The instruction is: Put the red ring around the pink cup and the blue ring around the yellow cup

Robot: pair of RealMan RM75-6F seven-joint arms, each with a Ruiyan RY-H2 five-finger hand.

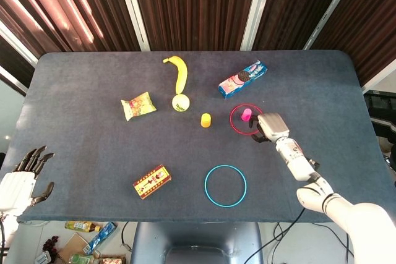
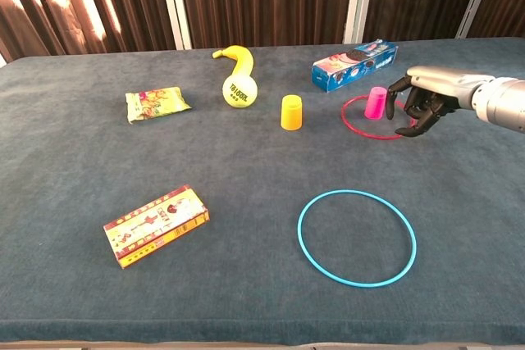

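Centrally, we take the pink cup (image 1: 247, 114) (image 2: 376, 102) as our landmark: it stands upright on the dark blue table (image 1: 80, 153) (image 2: 66, 170), and the red ring (image 1: 245, 119) (image 2: 376, 117) lies flat on the cloth around it, encircling it on all sides. Just to the right of the cup we see the right hand (image 1: 269, 129) (image 2: 425, 102) at the ring's outer edge, palm down with fingers curled loosely downward; in the chest view the fingertips (image 2: 409, 127) sit at or just above the ring's rim, and we cannot tell whether they touch it or have let go.

To the left of the pink cup stands the yellow cup (image 1: 206, 120) (image 2: 291, 112), upright and well apart from any ring. Nearer the robot than the pink cup, the blue ring (image 1: 226, 185) (image 2: 357, 238) lies flat on bare cloth, enclosing nothing.

Far to the left of the pink cup, off the near left corner of the table, we see the left hand (image 1: 18, 180) in the head view only, fingers spread and holding nothing.

Behind the pink cup lies a blue biscuit box (image 1: 242, 79) (image 2: 354, 64). Further left we note a tennis ball (image 1: 180, 102) (image 2: 239, 91) touching a banana (image 1: 179, 71) (image 2: 238, 58), then a snack packet (image 1: 138, 106) (image 2: 156, 103). A red-and-yellow box (image 1: 151, 181) (image 2: 156, 225) lies near the front edge, left of the blue ring.
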